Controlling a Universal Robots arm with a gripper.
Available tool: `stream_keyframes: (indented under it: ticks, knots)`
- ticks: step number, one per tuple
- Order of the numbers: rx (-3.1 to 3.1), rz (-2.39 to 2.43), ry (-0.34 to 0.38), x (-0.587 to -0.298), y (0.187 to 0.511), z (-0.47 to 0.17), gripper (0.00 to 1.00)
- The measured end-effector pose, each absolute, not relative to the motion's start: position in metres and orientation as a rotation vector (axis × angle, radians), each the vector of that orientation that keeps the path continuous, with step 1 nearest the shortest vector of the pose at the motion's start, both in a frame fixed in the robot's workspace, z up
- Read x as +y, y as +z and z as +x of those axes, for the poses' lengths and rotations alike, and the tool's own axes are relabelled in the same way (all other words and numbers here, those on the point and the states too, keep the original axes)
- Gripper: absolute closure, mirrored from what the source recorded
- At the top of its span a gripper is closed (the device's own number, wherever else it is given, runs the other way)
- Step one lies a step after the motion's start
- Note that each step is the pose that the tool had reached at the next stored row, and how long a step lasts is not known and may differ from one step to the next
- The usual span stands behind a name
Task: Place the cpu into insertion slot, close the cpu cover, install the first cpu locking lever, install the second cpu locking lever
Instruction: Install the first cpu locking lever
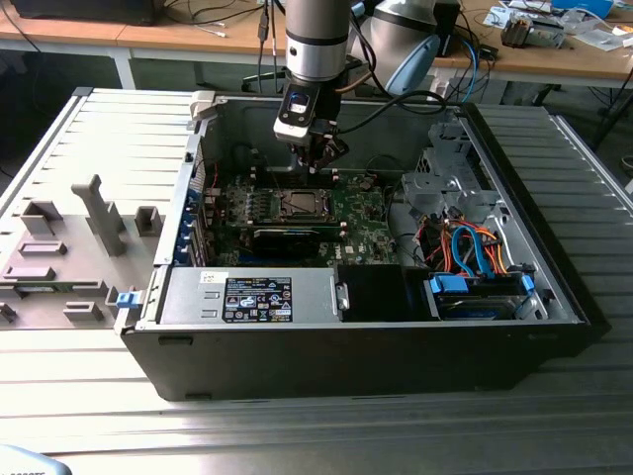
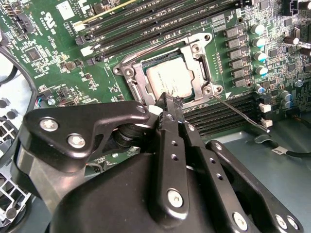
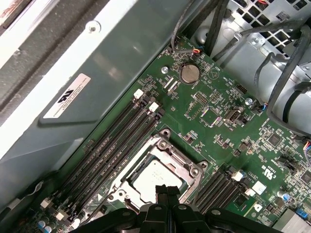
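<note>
Bench: slatted grey metal surface (image 1: pixel 297 435), carrying everything here.
Computer case: black tower (image 1: pixel 346 356) lying on its side with the panel off, its inside open upward.
Fixture plate: grey moulded plate (image 1: pixel 69 247) flat on the bench, just beside the case on the exterior view's left.
Arm: silver-and-grey column (image 1: pixel 316 40) reaching straight down into the case from above.
Motherboard: green board (image 1: pixel 366 233) flat on the case floor; long black memory slots run on either side of the socket.
Tool: black two-fingered tool (image 1: pixel 318 158) hanging over the board's middle. In both wrist views (image 2: pixel 170 102) (image 3: pixel 167 188) its fingers are drawn together to a thin slit with nothing gripped between them, tips at the edge of the socket frame.
Insertion slot: square socket (image 1: pixel 302 205) near the middle of the board, directly under the tool.
Cpu cover: silver frame plate (image 2: pixel 139 77) (image 3: pixel 182 162) lying down flat over the socket, its window framing the chip.
Cpu: dull silver square (image 2: pixel 170 80) (image 3: pixel 153 177) seated in the slot, showing through the cover's window.
Locking lever: thin metal rod (image 2: pixel 238 112) jutting from one socket corner out across the neighbouring memory slots, its bent end free.
</note>
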State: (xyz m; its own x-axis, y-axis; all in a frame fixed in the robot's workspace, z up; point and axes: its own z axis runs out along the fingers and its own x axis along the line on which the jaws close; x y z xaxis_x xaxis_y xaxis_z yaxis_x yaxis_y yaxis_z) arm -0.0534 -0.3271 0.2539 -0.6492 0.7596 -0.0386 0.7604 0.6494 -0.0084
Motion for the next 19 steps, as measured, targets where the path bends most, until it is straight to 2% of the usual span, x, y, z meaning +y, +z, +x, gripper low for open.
stream_keyframes:
  ticks: [19]
  knots:
    - [2.834, 1.280, -0.037, -0.3271, 0.2539, -0.0534, 0.89]
